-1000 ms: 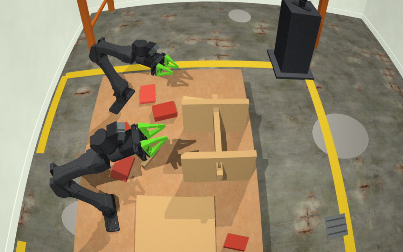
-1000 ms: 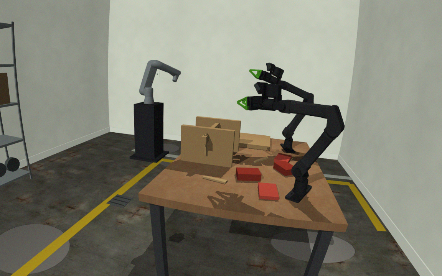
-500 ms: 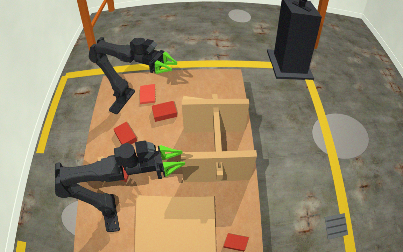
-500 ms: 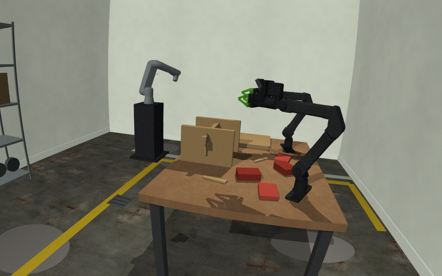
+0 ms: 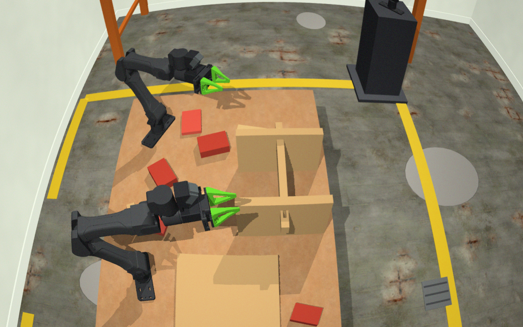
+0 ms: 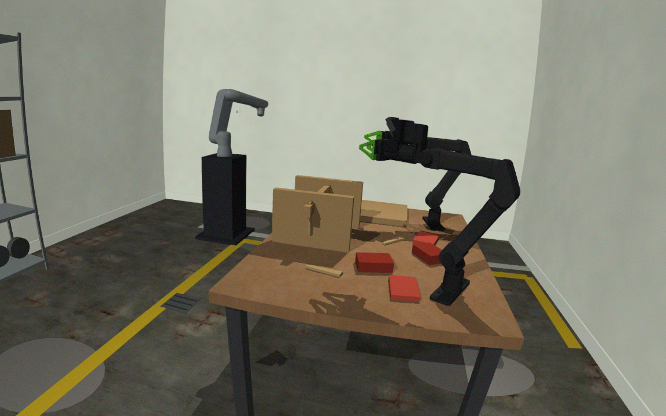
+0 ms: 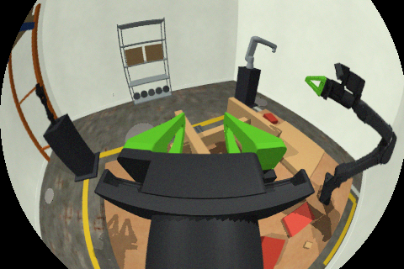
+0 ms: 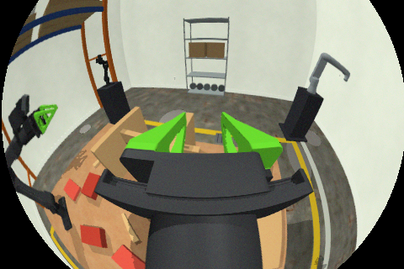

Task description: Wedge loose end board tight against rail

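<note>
Both hands are partly open with nothing between the fingers. The left hand (image 5: pixel 225 85) (image 6: pixel 362 143) (image 7: pixel 204 117) hovers over the bench (image 5: pixel 210 105) (image 6: pixel 293 289), beyond the outer face of one upright board (image 5: pixel 275 152) (image 6: pixel 313 219). The right hand (image 5: pixel 238 202) (image 8: pixel 204 117) hangs near one side of the other upright board (image 5: pixel 296 217); whether it touches cannot be told. A rail (image 5: pixel 281 170) spans between the boards, its ends poking through both. The end beyond the right hand's board shows an open slot. I cannot tell how tightly either board sits.

Outward, one loose wedge (image 6: pixel 324 270) lies flat just beside the left hand's board, and a second slender wooden piece (image 6: pixel 392 241) (image 8: pixel 131 228) lies farther along the bench. Red blocks (image 5: pixel 190 121) (image 5: pixel 213 144) (image 5: pixel 162 172) sit between the arms and the boards. A wide wooden slab (image 5: pixel 226 296) lies flat past the right hand's board, with another red block (image 5: pixel 306 314) near its corner.
</note>
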Available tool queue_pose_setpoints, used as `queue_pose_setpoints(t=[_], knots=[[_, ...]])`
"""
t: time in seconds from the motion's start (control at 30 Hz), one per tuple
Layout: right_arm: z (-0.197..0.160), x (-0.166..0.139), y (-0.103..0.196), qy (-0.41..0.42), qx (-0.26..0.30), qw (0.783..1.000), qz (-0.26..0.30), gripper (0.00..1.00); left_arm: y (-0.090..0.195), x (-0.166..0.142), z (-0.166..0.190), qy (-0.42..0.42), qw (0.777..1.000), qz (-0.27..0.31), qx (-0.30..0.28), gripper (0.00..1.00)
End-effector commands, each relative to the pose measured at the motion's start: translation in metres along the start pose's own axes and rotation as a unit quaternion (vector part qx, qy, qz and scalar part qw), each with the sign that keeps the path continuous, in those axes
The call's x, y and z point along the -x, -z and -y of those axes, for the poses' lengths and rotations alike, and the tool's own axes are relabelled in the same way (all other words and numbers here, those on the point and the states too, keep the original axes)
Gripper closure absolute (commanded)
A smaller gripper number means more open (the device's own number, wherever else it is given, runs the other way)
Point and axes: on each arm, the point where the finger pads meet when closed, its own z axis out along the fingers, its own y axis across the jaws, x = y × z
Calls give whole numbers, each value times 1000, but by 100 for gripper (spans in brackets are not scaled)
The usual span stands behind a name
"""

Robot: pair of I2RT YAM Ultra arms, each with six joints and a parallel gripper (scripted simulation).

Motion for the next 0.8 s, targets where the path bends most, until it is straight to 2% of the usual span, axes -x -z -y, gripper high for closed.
queue_pose_setpoints(t=[0.0, 0.13, 0.27, 0.33, 0.77], knots=[[-2, 14, 1, -1, 1, 1000, 9, 58, 0, 27, 2, 1, 999, 32, -2, 54], [-2, 13, 0, -1, 1, 1000, 7, 58, -1, 26, 3, 1, 1000, 30, -2, 54], [-17, -17, -9, -6, 24, 998, -50, 58, -1, 26, 3, 1, 1000, 30, -2, 54], [-17, -17, -9, -6, 24, 998, -50, 58, -1, 26, 3, 1, 1000, 30, -2, 54], [-83, -80, -16, 5, 97, 973, -210, 58, -1, 26, 3, 1, 1000, 30, -2, 54]])
